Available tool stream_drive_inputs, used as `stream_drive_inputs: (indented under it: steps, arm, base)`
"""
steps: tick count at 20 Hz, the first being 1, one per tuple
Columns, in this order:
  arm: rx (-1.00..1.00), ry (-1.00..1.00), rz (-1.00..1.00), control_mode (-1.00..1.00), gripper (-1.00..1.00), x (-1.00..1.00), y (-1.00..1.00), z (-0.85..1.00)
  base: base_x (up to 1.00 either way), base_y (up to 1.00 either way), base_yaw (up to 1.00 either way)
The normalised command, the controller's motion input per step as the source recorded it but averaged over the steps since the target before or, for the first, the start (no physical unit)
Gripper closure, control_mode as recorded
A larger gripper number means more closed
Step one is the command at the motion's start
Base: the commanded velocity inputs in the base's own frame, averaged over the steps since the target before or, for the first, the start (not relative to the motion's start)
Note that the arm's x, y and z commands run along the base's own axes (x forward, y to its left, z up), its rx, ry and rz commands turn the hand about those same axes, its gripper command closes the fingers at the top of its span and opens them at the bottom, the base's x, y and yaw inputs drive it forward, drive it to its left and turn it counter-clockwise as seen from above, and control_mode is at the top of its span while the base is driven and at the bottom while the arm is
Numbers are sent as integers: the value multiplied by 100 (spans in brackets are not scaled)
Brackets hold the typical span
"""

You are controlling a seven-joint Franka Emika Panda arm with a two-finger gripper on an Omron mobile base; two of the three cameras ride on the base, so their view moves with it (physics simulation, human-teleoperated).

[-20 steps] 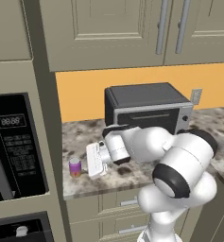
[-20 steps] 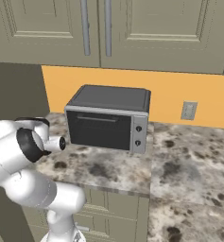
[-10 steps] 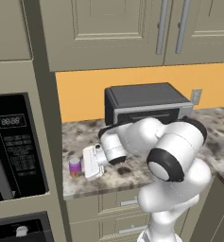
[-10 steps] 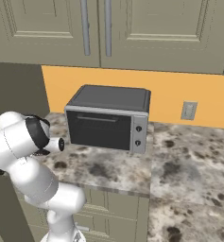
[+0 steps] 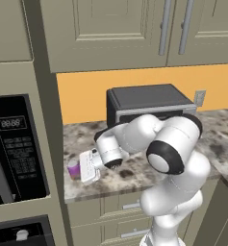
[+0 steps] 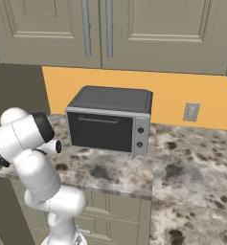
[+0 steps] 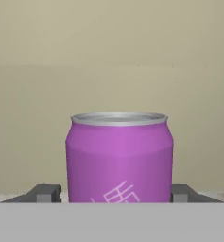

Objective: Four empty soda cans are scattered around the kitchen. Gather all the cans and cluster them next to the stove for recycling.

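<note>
Purple-pink soda can with a silver rim upright between the two dark fingertips of the hand, one tip close at each side of its body; cannot tell whether either pad touches, so hand state: cannot tell if gripping or merely straddling. White line marking low on the can's face, cut off, not readable as letters. Same can at the far left end of the speckled granite desk, close to the tall beige cabinet side, just beyond the white hand reaching leftward. Behind the arm, boxy dark toaster oven against the orange backsplash. Left of the desk, black wall oven panel with a small digital display, digits too small to read.
</note>
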Motion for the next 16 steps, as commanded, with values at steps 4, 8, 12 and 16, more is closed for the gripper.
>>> stream_drive_inputs:
  steps: [4,8,12,16]
  arm:
    - [0,0,0,-100,100,0,8,-1]
    - [0,0,0,-100,100,0,0,0]
    - [2,-7,2,-100,100,-6,-13,4]
    - [3,-8,0,-100,100,-6,-20,17]
  base:
    - [0,0,0]
    - [0,0,0]
    - [0,0,0]
    - [0,0,0]
